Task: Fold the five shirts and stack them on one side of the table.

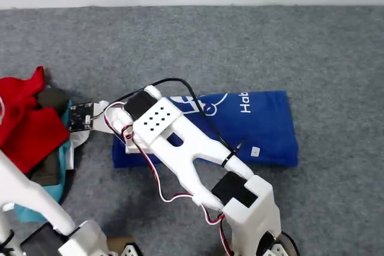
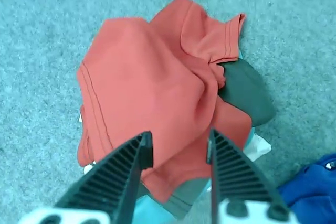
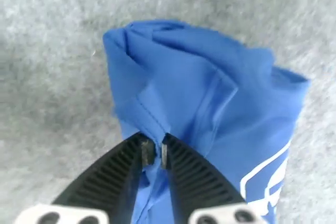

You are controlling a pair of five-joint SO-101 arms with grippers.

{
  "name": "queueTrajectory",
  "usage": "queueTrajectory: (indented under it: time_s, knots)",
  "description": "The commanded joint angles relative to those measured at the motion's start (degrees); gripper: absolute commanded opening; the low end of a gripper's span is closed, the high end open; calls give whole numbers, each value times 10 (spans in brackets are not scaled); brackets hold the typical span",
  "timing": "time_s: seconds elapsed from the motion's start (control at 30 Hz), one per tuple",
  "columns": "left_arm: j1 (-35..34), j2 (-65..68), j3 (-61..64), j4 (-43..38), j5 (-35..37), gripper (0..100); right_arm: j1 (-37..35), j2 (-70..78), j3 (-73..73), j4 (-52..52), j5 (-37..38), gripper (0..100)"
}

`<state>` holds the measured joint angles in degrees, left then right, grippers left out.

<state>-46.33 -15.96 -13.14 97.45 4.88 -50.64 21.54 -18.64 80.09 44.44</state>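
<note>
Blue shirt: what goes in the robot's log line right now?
right end effector: shut on blue fabric shirt | left end effector: open, aimed at crumpled red fabric shirt

My right arm (image 1: 180, 142) lies across the blue shirt (image 1: 264, 130), covering its left end and part of its white print. The red shirt (image 1: 24, 124) runs off the left edge and buries most of the dark shirt (image 1: 53, 97) and the teal shirt (image 1: 61, 189); how many lie in that pile I cannot tell. The bottom edge cuts off my left arm (image 1: 30, 195).
</note>
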Motion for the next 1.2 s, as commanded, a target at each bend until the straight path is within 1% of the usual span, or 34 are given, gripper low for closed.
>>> queueTrajectory:
  time_s: [0.0,0.13,0.33,0.53,0.6,0.7,0.8,0.9,1.0,1.07,1.17]
  knots:
    - [4,-17,2,-11,6,174,18,7,-25,-30,27,10]
    - [4,-19,2,-11,6,174,48,50,-26,-73,33,25]
    - [4,-18,2,-11,6,174,78,73,-27,-106,33,137]
    - [4,-18,2,-11,6,174,93,69,-33,-128,33,142]
    - [4,-19,2,-11,6,174,92,69,-48,-98,32,140]
    - [4,-17,2,-11,6,174,90,68,-106,-22,30,140]
    - [4,-17,2,-10,6,174,101,70,-179,56,-19,140]
    - [7,-17,3,-7,6,175,140,74,-229,110,-73,143]
    - [52,-16,3,8,6,175,201,73,-249,141,-117,143]
    - [111,-16,18,15,6,175,252,73,-249,160,-147,143]
    - [212,-15,74,-3,-10,176,336,74,-249,190,-199,143]
